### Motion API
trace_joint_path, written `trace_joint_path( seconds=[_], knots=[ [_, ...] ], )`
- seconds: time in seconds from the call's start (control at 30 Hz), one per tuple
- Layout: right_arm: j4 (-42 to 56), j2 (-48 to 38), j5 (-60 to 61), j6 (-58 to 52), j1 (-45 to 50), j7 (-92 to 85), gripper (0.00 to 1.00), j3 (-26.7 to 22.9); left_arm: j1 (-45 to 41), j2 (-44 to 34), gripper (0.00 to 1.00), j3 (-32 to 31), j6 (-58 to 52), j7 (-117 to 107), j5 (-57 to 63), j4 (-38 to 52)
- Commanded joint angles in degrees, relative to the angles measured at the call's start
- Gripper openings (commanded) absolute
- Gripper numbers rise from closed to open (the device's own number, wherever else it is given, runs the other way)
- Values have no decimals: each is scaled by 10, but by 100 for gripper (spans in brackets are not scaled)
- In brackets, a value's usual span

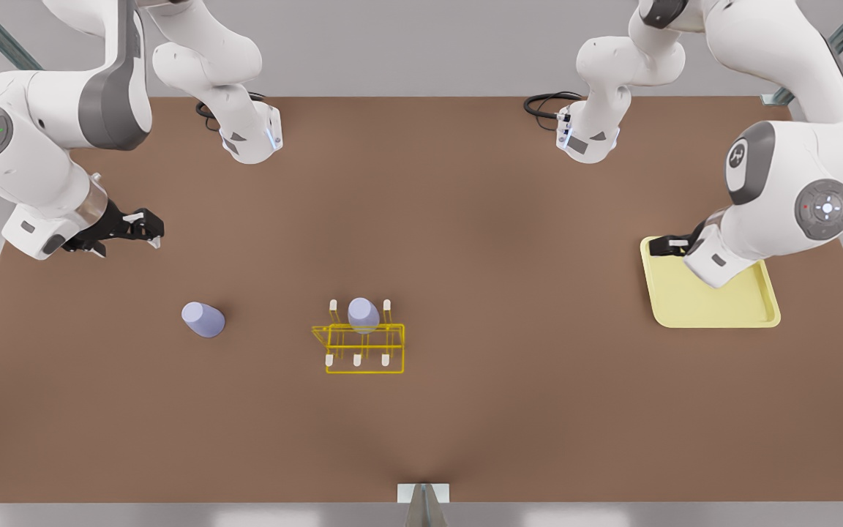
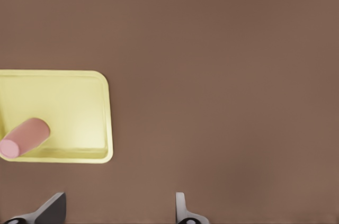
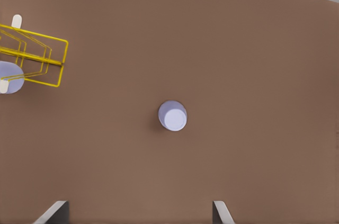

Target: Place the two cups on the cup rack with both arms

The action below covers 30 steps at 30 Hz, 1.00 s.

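— When you looked, how did the cups appear?

— Small, handleless and tapered. The pink cup [image 2: 25, 137] stood upside down on the pale yellow tray [image 2: 79, 89], close to one rim. One lavender cup, the table cup [image 1: 203, 320], sat on the brown table [image 1: 509, 380], towards the front view's left and well apart from the rack [image 1: 364, 348]. In the right wrist view it was seen almost straight down, a pale round disc [image 3: 172, 116].

— And the rack?

— Bright yellow wire with short white-tipped pegs, near the middle of the table. A second lavender cup, the rack cup [image 1: 363, 315], sat upturned in its back row, between two pegs.

— Where were the grippers?

— The left gripper [image 1: 667, 247] hung over the tray's corner, at the front view's right. Its wrist view showed its jaws spread [image 2: 116, 213], with bare table between them and the pink cup off to one side, not touched. The right gripper [image 1: 145, 225] hovered at the front view's left, up above the table cup and apart from it. Its jaws were spread too [image 3: 137, 213], holding nothing.

— Any writing?

— One arm's grey joint cover carried a small white mark [image 1: 737, 155], too small to read.
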Motion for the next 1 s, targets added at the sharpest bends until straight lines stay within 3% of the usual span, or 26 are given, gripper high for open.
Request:
trace_joint_path(
  seconds=[0.0,0.07,0.13,0.2,0.37,0.47,0.97],
  knots=[
    [-1,-1,21,1,-6,-41,100,-3,0,0,100,0,-13,-19,-2,0],
    [-1,32,9,22,-6,-43,100,-3,44,-3,100,5,-9,-2,-10,-33],
    [-8,127,-9,118,-28,-97,100,-3,163,0,100,15,201,172,-2,-173],
    [-20,184,0,200,-49,-95,100,-3,197,35,100,60,314,292,-8,-204],
    [-86,217,22,312,-69,-79,98,-3,270,55,100,60,475,408,-4,-304],
    [-103,226,22,320,-68,-25,98,-3,280,54,100,67,479,424,44,-328],
    [-250,203,21,450,-64,76,100,-2,289,67,100,86,491,418,55,-379]
  ],
)
